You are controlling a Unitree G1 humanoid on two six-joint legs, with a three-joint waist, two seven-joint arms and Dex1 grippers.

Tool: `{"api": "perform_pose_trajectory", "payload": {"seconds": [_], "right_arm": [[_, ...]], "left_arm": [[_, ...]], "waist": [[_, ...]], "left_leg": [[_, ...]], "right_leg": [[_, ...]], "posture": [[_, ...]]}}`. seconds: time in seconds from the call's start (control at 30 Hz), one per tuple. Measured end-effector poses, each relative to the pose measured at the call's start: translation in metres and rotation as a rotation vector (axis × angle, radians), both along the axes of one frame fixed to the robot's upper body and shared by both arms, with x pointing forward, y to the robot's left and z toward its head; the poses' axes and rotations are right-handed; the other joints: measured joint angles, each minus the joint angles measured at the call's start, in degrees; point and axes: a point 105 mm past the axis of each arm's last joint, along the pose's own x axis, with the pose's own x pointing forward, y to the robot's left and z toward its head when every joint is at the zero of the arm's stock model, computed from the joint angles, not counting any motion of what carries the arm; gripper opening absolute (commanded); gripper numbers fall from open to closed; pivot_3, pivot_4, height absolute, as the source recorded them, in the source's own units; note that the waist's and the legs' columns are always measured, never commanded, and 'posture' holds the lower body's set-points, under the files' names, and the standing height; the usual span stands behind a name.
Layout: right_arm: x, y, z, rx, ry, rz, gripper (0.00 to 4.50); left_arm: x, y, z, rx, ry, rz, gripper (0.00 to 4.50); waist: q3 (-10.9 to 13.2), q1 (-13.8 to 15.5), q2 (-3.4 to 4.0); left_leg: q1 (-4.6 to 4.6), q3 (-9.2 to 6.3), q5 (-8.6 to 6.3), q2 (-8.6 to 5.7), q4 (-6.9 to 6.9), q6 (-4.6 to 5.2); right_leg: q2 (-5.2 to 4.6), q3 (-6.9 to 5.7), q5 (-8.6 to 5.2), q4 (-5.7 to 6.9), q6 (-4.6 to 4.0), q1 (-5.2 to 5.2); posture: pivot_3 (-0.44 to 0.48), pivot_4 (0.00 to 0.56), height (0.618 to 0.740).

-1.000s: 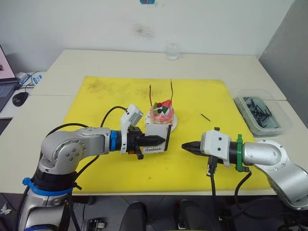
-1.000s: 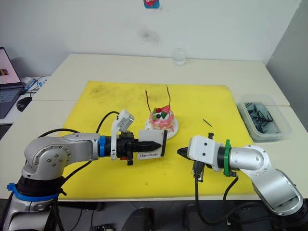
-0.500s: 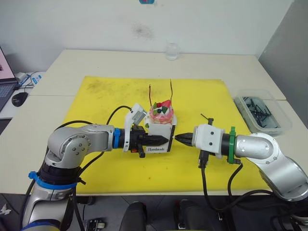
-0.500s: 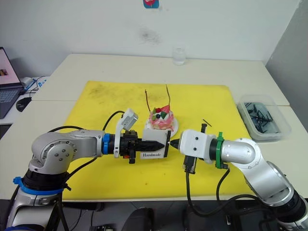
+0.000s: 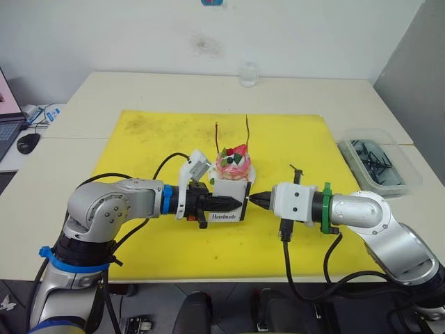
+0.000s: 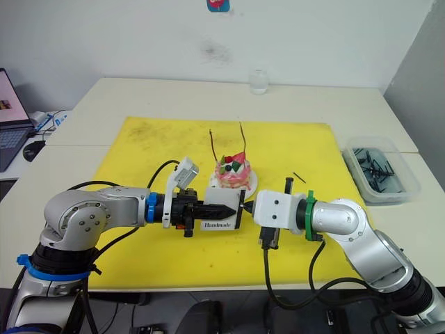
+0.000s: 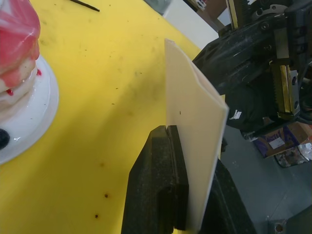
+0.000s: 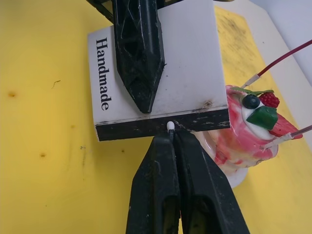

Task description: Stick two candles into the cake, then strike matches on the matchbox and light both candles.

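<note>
Pale desk under a white wall carries a yellow mat that covers most of the working area. On the mat, just past its middle, the cake sits on its white plate with both candles already standing in it. From the cake, a clear tub of dark sticks lies at 3 o'clock, well apart and off the mat, and a glass stands far off at 12 o'clock.

Left jaws are clamped on the matchbox, holding it on edge just in front of the cake at 6 o'clock, the black strip facing the other arm. Right jaws are closed on a match, whose pale head touches the strip.

Risks, as I judge them: the box is almost against the plate, so a hard stroke could shove it into the cake and tip a candle. Too much pressure could snap the thin match or twist the box in its grip; too little would give no flame. A flare close to the jaws and the cake's side is another hazard.

Open mat lies at 3 and 6 o'clock of the box, so pulling the stroke toward 3 o'clock looks safest. One loose stick lies at 3 o'clock of the cake, near that path.
</note>
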Motion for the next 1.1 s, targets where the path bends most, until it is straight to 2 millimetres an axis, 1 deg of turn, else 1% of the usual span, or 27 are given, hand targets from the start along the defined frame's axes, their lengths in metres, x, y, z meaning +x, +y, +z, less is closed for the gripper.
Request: {"api": "perform_pose_trajectory", "payload": {"seconds": [0.33, 0.4, 0.43, 0.47, 0.53, 0.57, 0.63, 0.7, 0.73, 0.8, 0.9, 1.1], "right_arm": [[0.003, 0.001, -0.007, -0.052, -0.012, 0.028, 0.01], [-0.004, 0.002, -0.014, -0.093, -0.007, 0.078, 0.01], [-0.011, 0.003, -0.022, -0.125, 0.018, 0.12, 0.01], [-0.019, 0.005, -0.034, -0.153, 0.056, 0.165, 0.01], [-0.034, 0.004, -0.048, -0.194, 0.113, 0.228, 0.01], [-0.04, 0.003, -0.051, -0.209, 0.126, 0.249, 0.01], [-0.045, 0.002, -0.05, -0.226, 0.121, 0.274, 0.01], [-0.047, 0.003, -0.047, -0.218, 0.116, 0.287, 0.01], [-0.046, 0.003, -0.046, -0.214, 0.114, 0.283, 0.01], [-0.042, 0.002, -0.04, -0.196, 0.108, 0.262, 0.01], [-0.035, 0.001, -0.031, -0.172, 0.094, 0.234, 0.01], [-0.019, -0.008, -0.01, -0.129, 0.051, 0.165, 0.01]], "left_arm": [[0.002, -0.003, -0.005, 0.023, 0.0, 0.0, 0.0], [0.005, -0.005, -0.003, 0.029, -0.02, -0.008, 0.0], [0.009, -0.008, 0.004, 0.021, -0.056, -0.02, 0.0], [0.014, -0.009, 0.015, 0.012, -0.112, -0.023, 0.0], [0.028, -0.007, 0.034, 0.0, -0.195, -0.002, 0.0], [0.035, -0.004, 0.043, -0.007, -0.225, 0.015, 0.0], [0.043, 0.001, 0.056, -0.017, -0.248, 0.038, 0.0], [0.044, 0.009, 0.066, -0.014, -0.277, 0.046, 0.0], [0.043, 0.012, 0.067, -0.006, -0.279, 0.047, 0.0], [0.038, 0.016, 0.061, 0.007, -0.264, 0.041, 0.0], [0.028, 0.018, 0.044, 0.025, -0.204, 0.034, 0.0], [0.006, 0.028, 0.021, 0.063, -0.131, 0.038, 0.0]], "waist": [[0.0, 0.01, 0.0], [0.0, 0.02, 0.0], [0.0, 0.08, -0.01], [0.0, 0.23, -0.01], [0.0, 0.35, 0.0], [0.0, 0.39, 0.0], [0.0, 0.1, 0.0], [0.0, -0.34, 0.0], [0.0, -0.39, 0.0], [0.0, -0.3, 0.0], [0.0, -0.16, 0.0], [0.0, -0.16, 0.0]], "left_leg": [[-0.01, 0.0, 0.0, -0.02, 0.01, 0.0], [-0.01, -0.02, 0.0, -0.02, 0.01, 0.0], [-0.02, -0.04, 0.0, -0.03, 0.02, 0.0], [-0.04, -0.04, 0.0, -0.03, 0.02, 0.0], [-0.03, -0.03, 0.0, -0.06, 0.02, 0.01], [-0.03, -0.02, 0.0, -0.06, 0.04, 0.01], [-0.02, 0.03, 0.0, -0.05, 0.07, 0.01], [0.02, 0.06, 0.0, -0.01, 0.05, 0.0], [0.02, 0.05, 0.0, 0.02, 0.05, 0.0], [0.01, -0.03, 0.0, 0.06, 0.03, 0.0], [0.0, -0.05, 0.0, 0.07, 0.04, 0.0], [0.02, 0.02, 0.0, 0.03, 0.06, 0.0]], "right_leg": [[0.0, 0.0, 0.0, 0.0, 0.0, 0.0], [0.02, -0.02, 0.0, 0.0, 0.0, 0.0], [0.07, -0.05, 0.0, 0.0, 0.0, 0.0], [0.15, -0.09, 0.0, -0.01, 0.0, 0.0], [0.21, -0.03, 0.0, 0.0, 0.0, 0.0], [0.21, -0.02, 0.0, 0.0, 0.0, 0.01], [0.2, 0.01, 0.01, 0.01, 0.02, 0.0], [0.19, 0.04, 0.02, 0.01, 0.03, 0.0], [0.16, 0.05, 0.02, 0.02, 0.03, 0.0], [0.13, -0.01, 0.01, 0.03, 0.02, 0.0], [0.1, -0.03, 0.01, 0.05, 0.01, 0.0], [0.0, 0.01, 0.01, 0.05, 0.01, 0.01]], "posture": [[0.0, 0.15, 0.74], [0.0, 0.15, 0.74], [0.0, 0.15, 0.74], [0.0, 0.15, 0.74], [0.0, 0.15, 0.74], [0.0, 0.15, 0.74], [0.0, 0.15, 0.74], [0.0, 0.15, 0.74], [0.0, 0.15, 0.74], [0.0, 0.15, 0.74], [0.0, 0.15, 0.74], [0.0, 0.15, 0.74]]}}
